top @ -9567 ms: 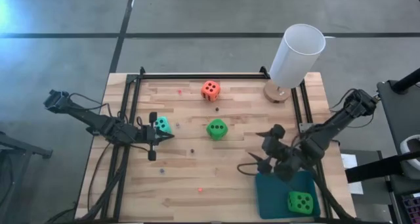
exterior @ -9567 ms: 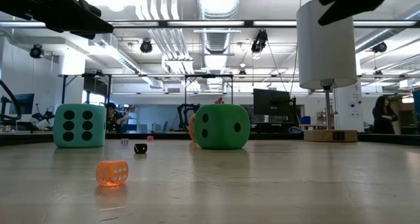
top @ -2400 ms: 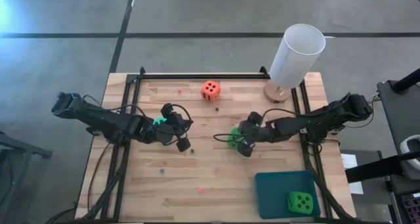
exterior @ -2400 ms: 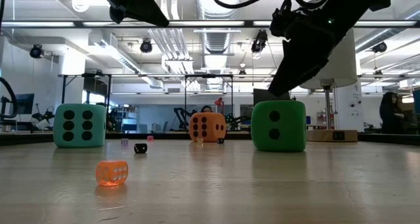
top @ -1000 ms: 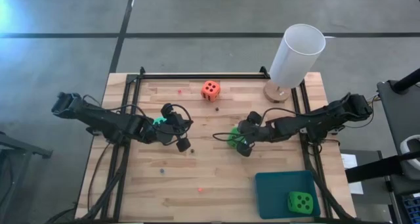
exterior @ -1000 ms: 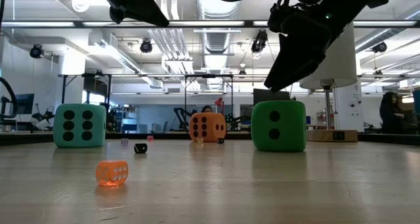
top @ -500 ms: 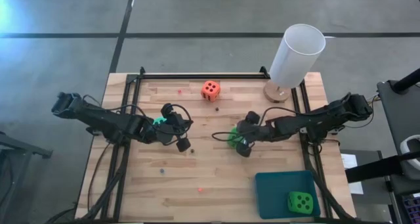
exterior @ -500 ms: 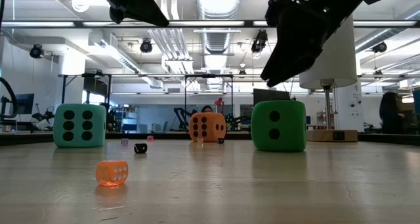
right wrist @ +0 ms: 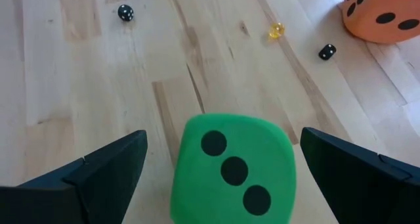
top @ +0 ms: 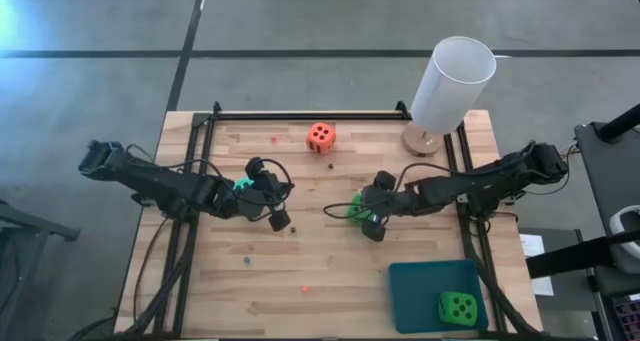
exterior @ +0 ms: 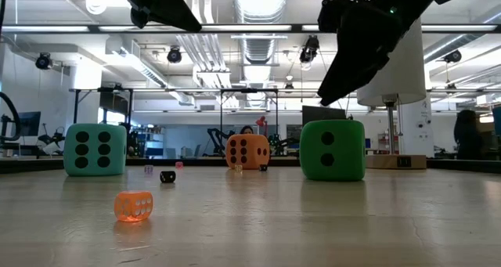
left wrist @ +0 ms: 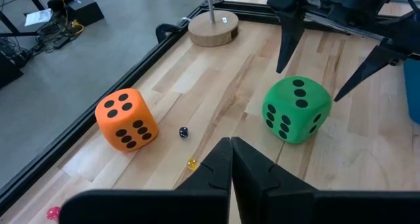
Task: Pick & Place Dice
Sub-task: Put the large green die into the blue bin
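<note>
While seen from above, right gripper [top: 366,215] straddles green die [top: 354,207] mid-table, fingers wide apart; left gripper [top: 281,203] sits together beside turquoise die [top: 243,185]. Low view: green die [exterior: 332,149] rests on table [exterior: 313,220], nothing clamping it. Right wrist: fingers flank die, apart from it.

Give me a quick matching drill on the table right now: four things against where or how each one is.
1 orange-red die
2 turquoise die
3 green die in tray
4 right gripper

a open, either side of the middle green die
b on the teal tray
c under the left gripper
d near the table's far edge

Pairs: 1-d, 2-c, 3-b, 4-a
</note>
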You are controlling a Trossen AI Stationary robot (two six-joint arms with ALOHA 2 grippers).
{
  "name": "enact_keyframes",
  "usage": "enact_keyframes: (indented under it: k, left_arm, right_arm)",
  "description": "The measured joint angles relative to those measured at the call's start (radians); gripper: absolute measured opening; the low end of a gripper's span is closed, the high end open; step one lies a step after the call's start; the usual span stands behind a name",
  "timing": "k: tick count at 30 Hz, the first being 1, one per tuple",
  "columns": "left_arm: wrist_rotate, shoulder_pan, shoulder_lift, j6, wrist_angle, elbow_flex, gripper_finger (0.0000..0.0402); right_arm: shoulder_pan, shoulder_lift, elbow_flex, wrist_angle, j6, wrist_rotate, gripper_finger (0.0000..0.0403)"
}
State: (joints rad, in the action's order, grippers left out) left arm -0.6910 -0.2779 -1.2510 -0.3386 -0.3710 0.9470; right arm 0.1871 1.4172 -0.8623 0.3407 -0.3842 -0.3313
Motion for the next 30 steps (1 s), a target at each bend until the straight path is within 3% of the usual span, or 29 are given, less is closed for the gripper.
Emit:
enact_keyframes:
  k: [25, 30]
  left_arm:
    - [0.002, 0.000, 0.000, 0.000, 0.000, 0.000, 0.0010]
    - [0.002, 0.000, 0.000, 0.000, 0.001, -0.001, 0.0010]
  right_arm:
    - [0.038, -0.010, -0.042, 0.026, 0.094, 0.044, 0.0400]
    - [0.049, -0.008, -0.108, 0.156, 0.082, 0.044, 0.0400]
